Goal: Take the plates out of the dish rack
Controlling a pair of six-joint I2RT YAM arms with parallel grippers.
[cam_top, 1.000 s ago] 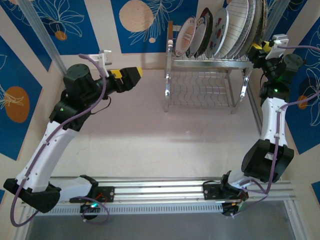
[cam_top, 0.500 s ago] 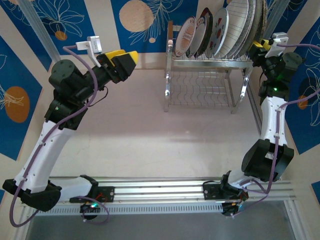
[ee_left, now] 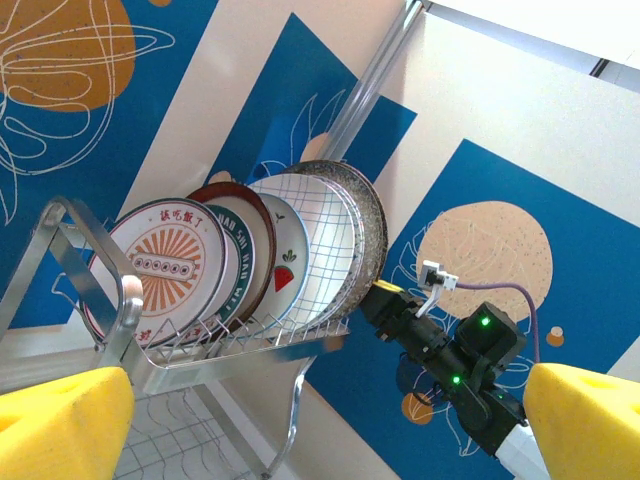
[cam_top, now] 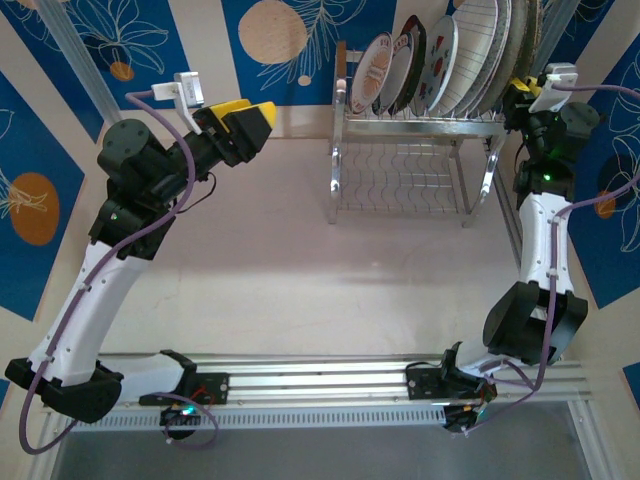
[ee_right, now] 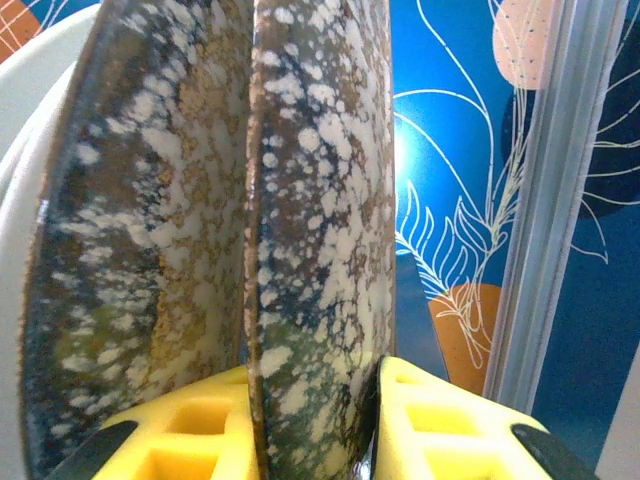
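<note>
Two speckled plates (ee_right: 150,220) stand rightmost in dish rack (cam_top: 415,125) upper tier. My right end effector (cam_top: 518,93) pinches outer speckled plate (ee_right: 320,200) rim; left end effector (cam_top: 262,118) wide, well apart. Risk: shallow rim grip slips on lift, plate knocks neighbour.

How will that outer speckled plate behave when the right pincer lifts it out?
The outer speckled plate looks glazed ceramic: probably rigid, heavy for its size and chip-prone. Gripped at the rim by the right pincer, it may swing or slip. It could scrape the neighbouring speckled plate.
</note>
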